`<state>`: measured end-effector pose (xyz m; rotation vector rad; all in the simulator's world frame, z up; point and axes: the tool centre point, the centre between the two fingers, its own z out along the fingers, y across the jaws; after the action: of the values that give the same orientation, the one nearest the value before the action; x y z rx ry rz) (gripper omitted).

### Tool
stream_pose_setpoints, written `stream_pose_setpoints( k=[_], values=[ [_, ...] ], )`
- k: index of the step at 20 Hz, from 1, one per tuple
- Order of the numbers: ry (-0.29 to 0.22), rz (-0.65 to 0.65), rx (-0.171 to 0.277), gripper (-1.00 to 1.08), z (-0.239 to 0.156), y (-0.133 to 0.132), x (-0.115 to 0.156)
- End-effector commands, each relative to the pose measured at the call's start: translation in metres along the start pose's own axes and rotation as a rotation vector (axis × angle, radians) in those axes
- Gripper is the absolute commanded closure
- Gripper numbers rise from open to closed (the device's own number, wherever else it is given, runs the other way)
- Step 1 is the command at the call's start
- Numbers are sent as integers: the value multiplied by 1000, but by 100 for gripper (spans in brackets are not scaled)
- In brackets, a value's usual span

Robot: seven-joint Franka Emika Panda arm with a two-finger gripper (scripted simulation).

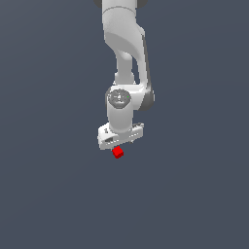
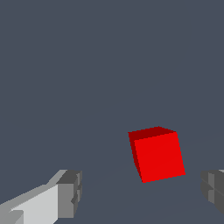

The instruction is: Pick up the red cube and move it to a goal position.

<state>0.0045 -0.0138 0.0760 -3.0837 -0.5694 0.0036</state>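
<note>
The red cube [image 1: 117,152] is a tiny bright red block just below the white gripper [image 1: 119,146] in the exterior view. In the wrist view the red cube [image 2: 157,155] lies ahead of and between the two grey fingertips, closer to one fingertip [image 2: 213,189] than to the other [image 2: 71,192]. The gripper [image 2: 142,193] is open, with a wide gap, and neither finger touches the cube. In the exterior view the fingers are mostly hidden under the hand.
The white arm [image 1: 124,48] comes down from the top of the exterior view. A plain dark grey surface [image 1: 48,194] fills everything around it. No goal marker shows.
</note>
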Motion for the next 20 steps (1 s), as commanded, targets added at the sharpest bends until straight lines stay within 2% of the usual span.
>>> stream_pose_setpoints(
  k=[1, 10, 19, 20],
  values=[
    [1, -55, -1, -92, 15, 6, 0],
    [1, -181, -5, -92, 50, 21, 3],
    [1, -202, -6, -92, 56, 24, 5],
    [1, -202, -6, 108, 56, 24, 5]
  ],
)
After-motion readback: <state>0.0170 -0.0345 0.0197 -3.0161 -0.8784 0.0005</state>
